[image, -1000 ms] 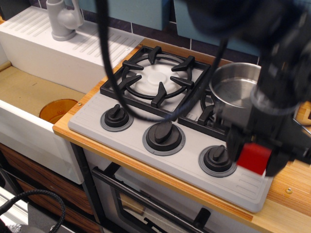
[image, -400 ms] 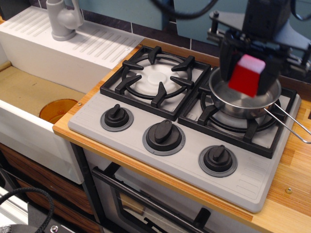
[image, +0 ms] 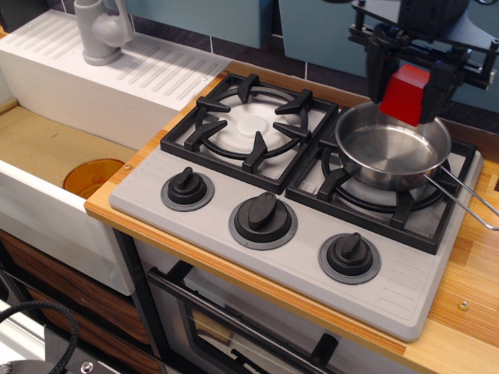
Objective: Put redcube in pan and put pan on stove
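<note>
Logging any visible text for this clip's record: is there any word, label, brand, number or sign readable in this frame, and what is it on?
None can be read.
The stove has three black knobs with no printed markings visible.
The pan, the redcube held in the gripper, and the white sink show plain surfaces with no lettering.

One redcube [image: 405,94], one pan [image: 392,148], one stove [image: 296,210] with two burners, three knobs, apparently one faucet [image: 101,31].
</note>
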Controlling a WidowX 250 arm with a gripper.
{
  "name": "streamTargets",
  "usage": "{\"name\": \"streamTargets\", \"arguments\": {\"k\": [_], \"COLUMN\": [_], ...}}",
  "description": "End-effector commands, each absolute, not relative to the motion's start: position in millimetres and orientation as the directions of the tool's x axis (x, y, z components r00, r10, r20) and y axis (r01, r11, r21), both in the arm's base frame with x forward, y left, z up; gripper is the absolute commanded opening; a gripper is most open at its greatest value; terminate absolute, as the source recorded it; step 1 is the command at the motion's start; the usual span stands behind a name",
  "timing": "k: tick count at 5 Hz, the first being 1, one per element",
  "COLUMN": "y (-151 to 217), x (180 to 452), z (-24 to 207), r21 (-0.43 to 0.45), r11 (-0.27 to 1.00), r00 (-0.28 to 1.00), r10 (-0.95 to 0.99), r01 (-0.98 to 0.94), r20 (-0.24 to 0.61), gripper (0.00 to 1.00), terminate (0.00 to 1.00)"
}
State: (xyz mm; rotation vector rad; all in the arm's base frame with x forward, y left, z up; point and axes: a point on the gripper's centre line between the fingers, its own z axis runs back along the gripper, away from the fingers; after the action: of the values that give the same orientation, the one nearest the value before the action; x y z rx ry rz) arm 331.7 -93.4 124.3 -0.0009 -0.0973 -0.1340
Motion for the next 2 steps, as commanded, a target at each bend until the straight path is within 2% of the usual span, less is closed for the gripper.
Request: {"name": "streamTargets", "arguments": {"k": [1, 2], "y": [-98.3, -101.4], "x": [360.1, 362.3], "z": [122.1, 116.5], "r21": [-0.028, -0.033], "r11": [0.989, 0.99], "r00": [0.974, 0.974], "r10": [-0.138, -0.128], "r01": [0.145, 0.137], "r20": [0.179, 0.189], "gripper": [0.0, 0.0], "terminate": [0.0, 0.0]}}
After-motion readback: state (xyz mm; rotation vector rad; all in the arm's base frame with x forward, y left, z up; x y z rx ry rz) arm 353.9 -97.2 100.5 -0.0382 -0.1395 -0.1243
